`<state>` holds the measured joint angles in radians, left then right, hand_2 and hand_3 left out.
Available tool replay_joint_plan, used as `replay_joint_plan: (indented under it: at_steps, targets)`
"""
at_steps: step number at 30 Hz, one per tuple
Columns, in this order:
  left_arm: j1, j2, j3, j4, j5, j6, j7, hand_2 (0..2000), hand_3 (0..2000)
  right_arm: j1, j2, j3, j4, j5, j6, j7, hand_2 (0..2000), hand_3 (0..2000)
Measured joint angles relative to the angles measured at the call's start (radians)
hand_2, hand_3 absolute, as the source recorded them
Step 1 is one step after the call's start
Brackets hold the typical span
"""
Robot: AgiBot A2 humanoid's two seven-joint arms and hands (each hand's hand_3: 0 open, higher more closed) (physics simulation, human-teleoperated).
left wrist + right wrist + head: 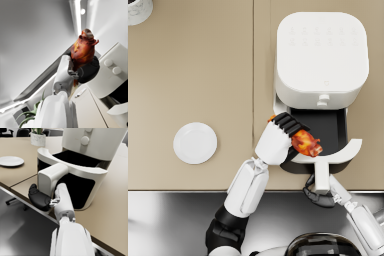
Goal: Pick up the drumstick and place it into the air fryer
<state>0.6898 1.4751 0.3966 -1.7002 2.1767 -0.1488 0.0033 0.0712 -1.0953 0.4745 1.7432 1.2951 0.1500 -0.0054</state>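
My left hand [287, 131] grips the browned drumstick [306, 143] and holds it over the near left corner of the open black drawer [325, 127] of the white air fryer [320, 55]. In the left wrist view the drumstick [82, 50] stands up out of the dark fingers [87, 71]. My right hand [317, 196] holds the drawer's white handle [322, 176] at the table's front edge; the right wrist view shows that hand [40, 199] wrapped around the handle [51, 176], with the drawer [75, 160] pulled out and nothing visible inside it.
A round white plate [195, 143] lies on the tan table to the left of my left arm. A white pot [138, 10] sits at the far left corner. The table's front edge [188, 189] runs just before a grey floor.
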Motion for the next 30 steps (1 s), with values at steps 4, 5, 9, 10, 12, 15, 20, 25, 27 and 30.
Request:
replay_joint_plan:
  at_steps: [4,5,9,10,12,15,20,25,27,30]
  targets:
    - [0.045,0.041,0.043,0.098,0.0,0.0,0.0,2000,2000,-0.001,0.003,-0.004,-0.001,0.0,0.027,-0.002,2000,2000]
    - [0.053,0.049,0.05,0.122,0.0,-0.001,0.0,2000,2000,0.0,0.004,-0.004,-0.001,0.0,0.03,-0.003,2000,2000]
    - [0.064,0.065,0.068,0.185,0.0,0.08,-0.001,0,693,0.0,0.005,-0.002,-0.004,0.0,0.04,-0.004,2000,2000]
    - [0.054,0.061,0.069,0.184,0.0,0.096,-0.001,0,367,0.0,0.006,-0.002,-0.005,0.0,0.045,-0.005,2000,2000]
    - [0.014,0.041,0.057,0.155,0.001,0.116,-0.002,0,0,0.001,0.008,-0.001,-0.006,0.0,0.056,-0.004,2000,2000]
    - [-0.074,-0.005,-0.015,0.067,0.001,0.136,-0.002,0,0,0.001,0.013,0.004,-0.011,0.0,0.082,-0.004,2000,2000]
    - [-0.221,-0.059,-0.212,-0.085,0.0,0.146,-0.003,0,0,0.016,0.056,0.037,-0.003,0.0,0.108,-0.004,2000,2000]
    - [-0.333,-0.068,-0.373,-0.16,0.0,0.148,-0.003,0,0,0.095,0.201,0.178,0.05,-0.001,0.055,0.0,2000,2000]
    - [-0.359,-0.067,-0.42,-0.169,0.0,0.148,-0.003,0,0,0.138,0.236,0.216,0.048,0.0,0.089,-0.003,2000,2000]
    - [-0.388,-0.066,-0.459,-0.175,0.0,0.148,-0.003,0,0,0.213,0.242,0.252,0.003,0.0,0.127,0.001,2000,2000]
